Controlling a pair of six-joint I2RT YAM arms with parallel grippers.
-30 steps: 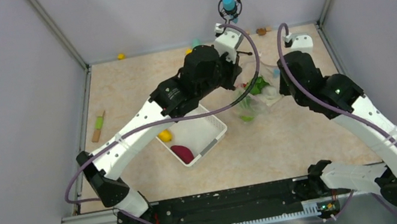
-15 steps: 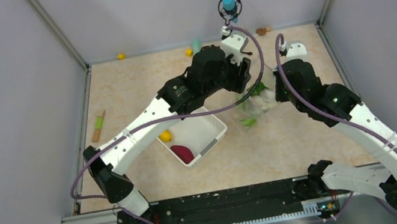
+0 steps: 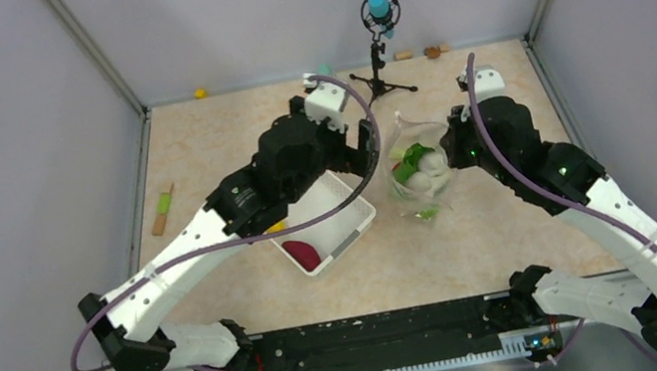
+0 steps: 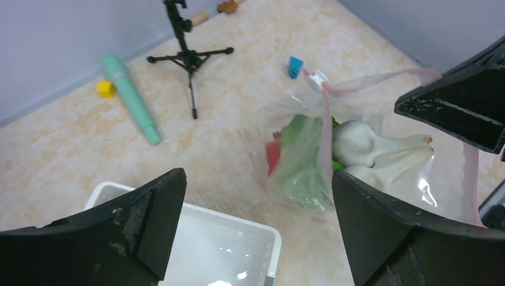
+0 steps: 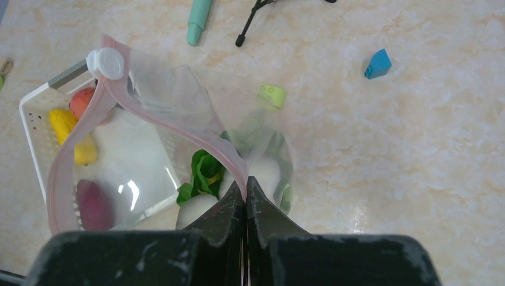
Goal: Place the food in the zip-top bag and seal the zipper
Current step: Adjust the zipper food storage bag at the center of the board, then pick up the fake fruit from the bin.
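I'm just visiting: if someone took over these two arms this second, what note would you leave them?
Left gripper: open, empty, between the white basket and the zip-top bag.
Right gripper: shut on the zipper; the bag's mouth is open.
Done: green leafy piece and whitish piece are in the bag.
Left: yellow piece, reddish piece and maroon root lie in the basket; bag them, then seal the zipper.

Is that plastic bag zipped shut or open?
Open. The bag has its pink zipper strip gaping in a wide loop.
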